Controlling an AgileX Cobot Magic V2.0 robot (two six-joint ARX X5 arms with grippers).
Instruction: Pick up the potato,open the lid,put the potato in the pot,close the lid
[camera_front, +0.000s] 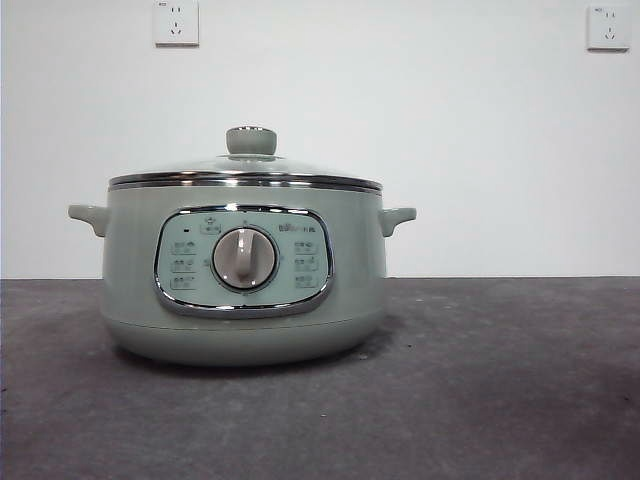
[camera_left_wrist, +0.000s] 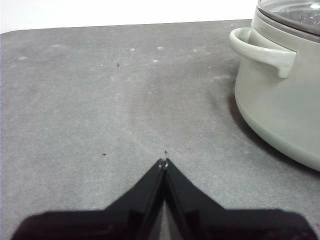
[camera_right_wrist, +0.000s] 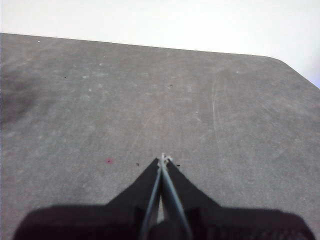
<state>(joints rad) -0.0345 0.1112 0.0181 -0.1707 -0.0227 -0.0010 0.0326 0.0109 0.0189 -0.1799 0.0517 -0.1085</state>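
We see the pot (camera_front: 245, 285) standing left of centre on the grey tabletop (camera_front: 500, 400) with the lid (camera_front: 246, 172) seated on its rim, and no potato shows in any view, so we cannot tell whether it lies inside or elsewhere. Our left gripper (camera_left_wrist: 164, 163) hangs clenched and empty beside the pot's side handle (camera_left_wrist: 262, 50); our right gripper (camera_right_wrist: 163, 158) is likewise clenched over bare tabletop. We judge either nothing has begun or all is done.

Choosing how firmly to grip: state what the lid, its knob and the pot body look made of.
The lid looks like clear glass, see-through in the left wrist view, inside a shiny steel-like rim. Its knob is matte pale green, probably plastic, with a chrome-like cap. The pot has a smooth satin pale-green shell, plastic or coated metal; I can't tell which.
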